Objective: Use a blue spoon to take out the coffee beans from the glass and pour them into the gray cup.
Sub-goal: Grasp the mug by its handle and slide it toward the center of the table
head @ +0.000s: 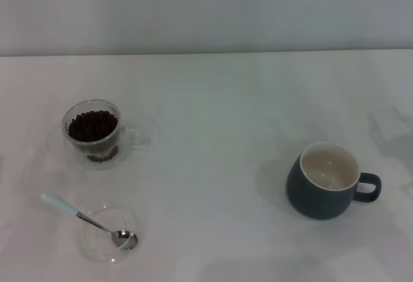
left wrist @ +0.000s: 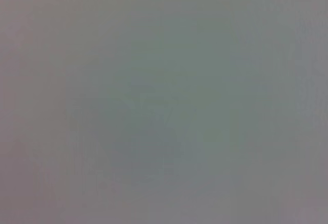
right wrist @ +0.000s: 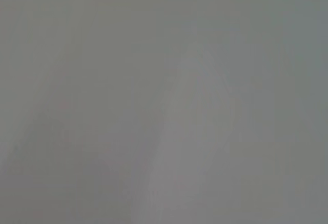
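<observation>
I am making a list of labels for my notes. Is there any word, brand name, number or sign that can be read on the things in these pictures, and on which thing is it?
None: no text shows on the glass, the blue spoon, the clear dish, the gray cup or the table.
The two wrist views show only a blank surface, nothing to read.

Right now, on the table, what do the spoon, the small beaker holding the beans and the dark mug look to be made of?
The blue spoon: shiny metal bowl and neck, with a pale blue matte handle, perhaps plastic or enamel. The glass: clear double-walled glass, as the coffee beans show through its side. The gray cup: likely glazed ceramic, dark blue-gray outside, smooth cream inside with a soft sheen.
</observation>
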Controlling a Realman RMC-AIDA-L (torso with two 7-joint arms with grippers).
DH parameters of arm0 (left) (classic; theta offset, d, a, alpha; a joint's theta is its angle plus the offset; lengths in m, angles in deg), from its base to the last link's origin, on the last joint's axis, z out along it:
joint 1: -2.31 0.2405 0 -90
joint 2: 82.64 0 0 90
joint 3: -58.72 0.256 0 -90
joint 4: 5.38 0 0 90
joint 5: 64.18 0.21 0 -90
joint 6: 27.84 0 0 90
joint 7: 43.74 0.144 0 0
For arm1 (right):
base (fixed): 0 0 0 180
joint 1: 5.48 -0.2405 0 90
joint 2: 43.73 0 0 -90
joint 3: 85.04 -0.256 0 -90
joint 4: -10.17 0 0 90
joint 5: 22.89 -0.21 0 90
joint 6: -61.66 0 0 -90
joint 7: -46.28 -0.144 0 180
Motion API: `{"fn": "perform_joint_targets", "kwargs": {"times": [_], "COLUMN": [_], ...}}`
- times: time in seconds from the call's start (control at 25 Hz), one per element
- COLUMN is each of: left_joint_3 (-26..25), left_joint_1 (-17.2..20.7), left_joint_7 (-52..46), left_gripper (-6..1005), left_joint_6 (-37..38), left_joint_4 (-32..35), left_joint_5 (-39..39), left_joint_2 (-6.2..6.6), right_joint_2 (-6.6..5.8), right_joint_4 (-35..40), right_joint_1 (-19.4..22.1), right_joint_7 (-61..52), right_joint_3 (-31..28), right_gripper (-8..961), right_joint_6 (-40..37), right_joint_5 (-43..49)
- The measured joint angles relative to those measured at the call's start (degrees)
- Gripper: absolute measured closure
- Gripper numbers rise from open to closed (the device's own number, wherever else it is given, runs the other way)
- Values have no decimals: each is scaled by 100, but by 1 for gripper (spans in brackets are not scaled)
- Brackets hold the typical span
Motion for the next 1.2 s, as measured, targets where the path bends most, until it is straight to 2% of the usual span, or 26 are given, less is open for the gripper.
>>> {"fn": "perform_joint_targets", "kwargs": {"times": [0.4, 0.8, 0.96, 1.2], "left_joint_3": [-4, -17, -17, -17], "left_joint_1": [-29, -21, 26, 41], "left_joint_7": [-3, -215, -247, -249], "left_gripper": [377, 377, 377, 377], "left_joint_6": [-2, -36, -52, -57], "left_joint_4": [11, 11, 11, 11], "left_joint_5": [-40, -61, -91, -136], "left_joint_2": [13, 19, 24, 24], "right_joint_2": [8, -1, -18, -25], "right_joint_4": [-421, -462, -408, -395], "right_joint_1": [-13, -6, 247, 720], "right_joint_7": [547, 128, -335, -434], "right_joint_3": [-17, 73, 278, 726], "right_gripper": [419, 410, 404, 396], "right_joint_6": [96, 241, 81, -186], "right_joint_5": [5, 22, 24, 24]}}
